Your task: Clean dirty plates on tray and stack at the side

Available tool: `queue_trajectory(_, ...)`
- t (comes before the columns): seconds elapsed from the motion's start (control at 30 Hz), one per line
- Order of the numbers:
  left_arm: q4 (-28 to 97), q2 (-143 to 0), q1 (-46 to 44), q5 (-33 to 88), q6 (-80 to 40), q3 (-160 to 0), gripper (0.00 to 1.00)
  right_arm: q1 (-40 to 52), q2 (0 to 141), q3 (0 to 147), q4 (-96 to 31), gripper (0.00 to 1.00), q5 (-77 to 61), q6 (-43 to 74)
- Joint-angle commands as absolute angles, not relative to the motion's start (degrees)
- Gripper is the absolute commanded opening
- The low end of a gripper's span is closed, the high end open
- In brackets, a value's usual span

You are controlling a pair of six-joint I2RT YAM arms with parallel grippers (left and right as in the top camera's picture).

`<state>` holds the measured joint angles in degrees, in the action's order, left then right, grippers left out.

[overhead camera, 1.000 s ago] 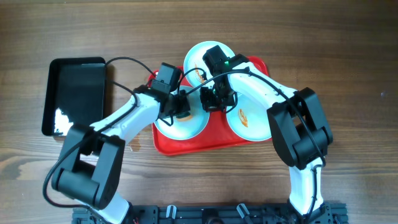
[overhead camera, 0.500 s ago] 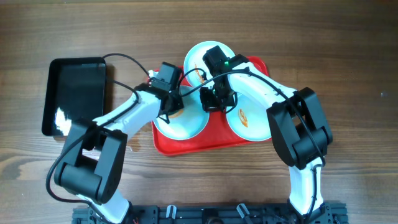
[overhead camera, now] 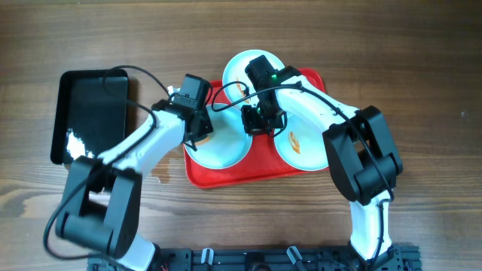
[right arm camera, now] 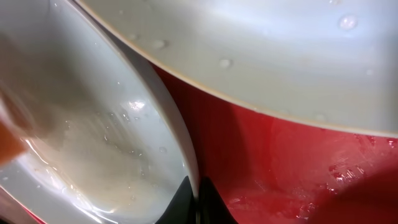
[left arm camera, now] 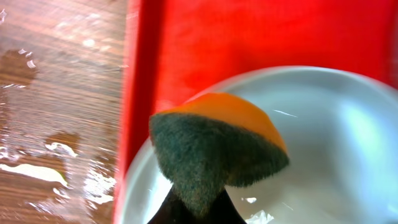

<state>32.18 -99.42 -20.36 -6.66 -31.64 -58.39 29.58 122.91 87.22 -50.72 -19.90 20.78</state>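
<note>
Pinching an orange-and-green scouring sponge (left arm camera: 217, 155), the left gripper (overhead camera: 200, 134) hung over the rim of the round pale plate (overhead camera: 226, 153) nearest the table's left edge, while the right gripper (overhead camera: 257, 125) clamped the opposite rim.

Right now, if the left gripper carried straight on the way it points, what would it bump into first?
Its own sponge leads, so the left gripper would press that into the pale plate just inside its rim, on the red tray. Whether the sponge already touches is unclear.

Three plates (overhead camera: 226, 153) (overhead camera: 235, 69) (overhead camera: 310, 156), two trays (overhead camera: 256, 171) (overhead camera: 90, 113), one sponge (left arm camera: 211, 155)
</note>
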Motion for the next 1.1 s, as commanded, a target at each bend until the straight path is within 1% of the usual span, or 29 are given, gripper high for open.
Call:
queue_trajectory(0.0, 31.94, -92.12, -25.76, -2.09, -32.05, -58.15, 0.04, 29.39, 124.29, 86.89, -50.52, 0.04, -20.16, 21.26)
queue_trajectory(0.27, 31.77, -94.67, -30.76, -1.96, -35.51, -58.08, 0.04, 29.39, 124.29, 86.89, -50.70, 0.04, -20.18, 21.63)
queue_trajectory(0.7, 32.38, -103.37, -31.07, -2.37, -36.93, -58.06, 0.04, 29.39, 124.29, 86.89, -50.85, 0.04, -20.16, 21.58)
queue_trajectory(0.83, 35.07, -105.06, -31.07, -6.07, -36.88, -58.06, 0.04, 29.39, 124.29, 86.89, -50.98, 0.04, -20.16, 21.41)
queue_trajectory(1.07, 41.74, -105.54, -30.85, -19.16, -36.29, -57.32, 0.04, 29.39, 124.29, 86.87, -51.07, 0.04, -20.16, 21.41)
